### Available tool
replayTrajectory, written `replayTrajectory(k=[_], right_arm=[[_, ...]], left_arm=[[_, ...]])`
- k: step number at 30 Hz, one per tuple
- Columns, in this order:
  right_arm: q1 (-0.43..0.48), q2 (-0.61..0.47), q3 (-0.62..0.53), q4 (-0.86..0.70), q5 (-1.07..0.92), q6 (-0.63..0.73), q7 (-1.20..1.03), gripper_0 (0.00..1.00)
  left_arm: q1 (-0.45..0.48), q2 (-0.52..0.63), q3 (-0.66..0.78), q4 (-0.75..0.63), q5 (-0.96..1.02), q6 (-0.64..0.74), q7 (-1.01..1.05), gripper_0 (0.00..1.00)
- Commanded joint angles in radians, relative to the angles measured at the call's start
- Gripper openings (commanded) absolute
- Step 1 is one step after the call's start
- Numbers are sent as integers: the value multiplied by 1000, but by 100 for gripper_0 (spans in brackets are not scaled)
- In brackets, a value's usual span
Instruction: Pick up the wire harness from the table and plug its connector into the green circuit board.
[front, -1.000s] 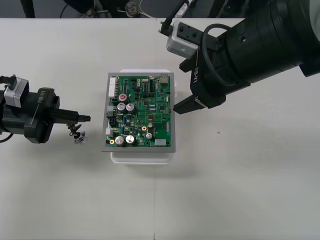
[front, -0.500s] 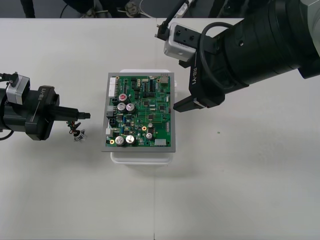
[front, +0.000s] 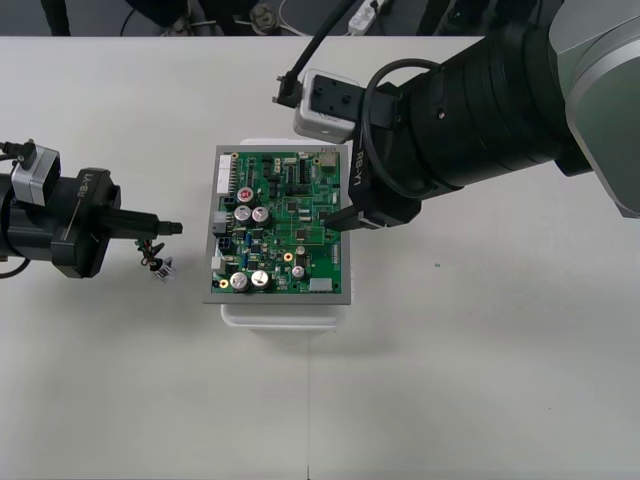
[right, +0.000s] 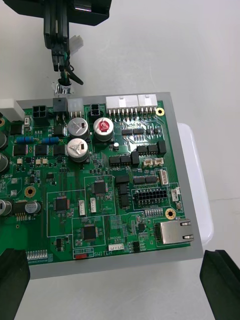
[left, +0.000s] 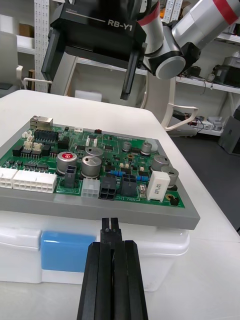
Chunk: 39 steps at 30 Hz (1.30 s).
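The green circuit board sits on its white base mid-table. My left gripper is a short way off the board's left edge, pointing at it and shut on the wire harness. The wires and round metal socket dangle below its fingers. In the left wrist view the black plug pokes out between the shut fingers, level with the base's side. My right gripper hovers over the board's right edge, open, its fingers standing far apart.
The board carries silver capacitors, white connectors along its left edge and black sockets facing the left gripper. Bare table lies in front of the base and to the right. Dark floor with cables runs beyond the far edge.
The right arm has swung left, bringing its gripper from beside the board to above its right edge. The left gripper with the harness has barely shifted.
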Motion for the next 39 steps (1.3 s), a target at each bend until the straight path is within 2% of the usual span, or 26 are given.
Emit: replayTrajectory(k=[1,15,39], right_arm=[[-2,28,28,-24,56,-3,30,100],[-1,66,63,-24,127,-3,40,100],[-1,89,103,-24,84,-3,40,100]], left_arm=[[-52,18,-10,-4,16,-32,-69,0],[-65,11,-10,-4,10,-32,-65,0],[-96,-35,-10,-3,-44,-32,-53,0]])
